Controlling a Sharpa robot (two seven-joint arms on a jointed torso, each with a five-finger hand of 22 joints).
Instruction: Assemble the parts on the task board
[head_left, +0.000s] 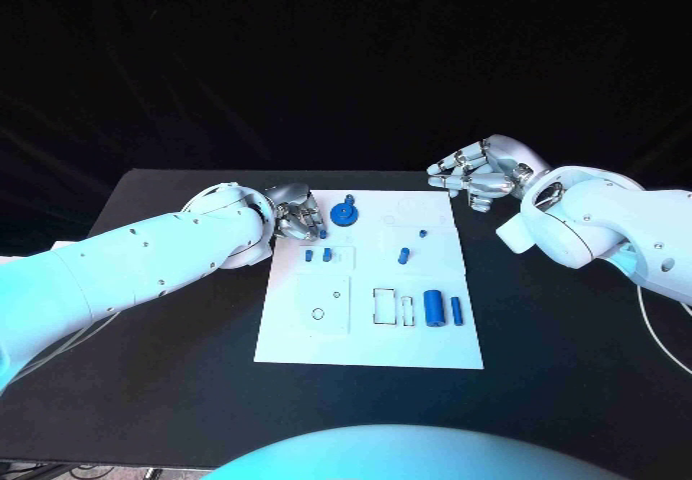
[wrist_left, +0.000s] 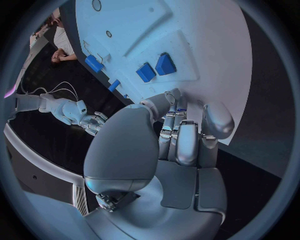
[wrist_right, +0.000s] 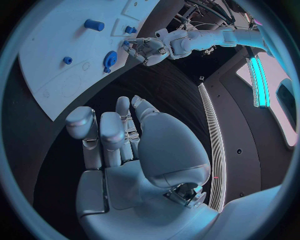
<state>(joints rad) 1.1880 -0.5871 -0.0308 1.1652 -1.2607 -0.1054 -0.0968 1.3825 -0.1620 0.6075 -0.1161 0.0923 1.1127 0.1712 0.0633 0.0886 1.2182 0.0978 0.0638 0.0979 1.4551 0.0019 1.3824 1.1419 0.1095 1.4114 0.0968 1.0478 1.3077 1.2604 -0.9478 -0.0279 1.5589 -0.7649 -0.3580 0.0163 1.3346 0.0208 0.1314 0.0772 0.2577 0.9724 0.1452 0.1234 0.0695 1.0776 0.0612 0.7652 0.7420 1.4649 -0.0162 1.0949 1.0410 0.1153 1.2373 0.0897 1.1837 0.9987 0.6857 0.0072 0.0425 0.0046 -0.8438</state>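
A flat white rectangular task board (head_left: 289, 340) was laid in the middle of a black table (head_left: 159, 300), its long side running away from the robot. Small blue plastic parts were spread over it: a round blue gear-like wheel (head_left: 343, 213) near the far edge, two short blue pegs (head_left: 319, 255) just nearer than the wheel, two more small blue pieces (head_left: 408, 251) to their right, and two upright blue cylinders (head_left: 446, 310) side by side near the board's right edge.

The left hand (head_left: 293, 218) was seen at the far left corner of the board, just beside the wheel. Its fingers (wrist_left: 185, 145) were curled inward together with a small blue piece gripped between them, the fingertips over the board's edge.

The right hand (head_left: 479, 172) was held off the board, over bare table beyond its far right corner. Its fingers (wrist_right: 106, 137) were likewise folded in toward the palm, and nothing was held.
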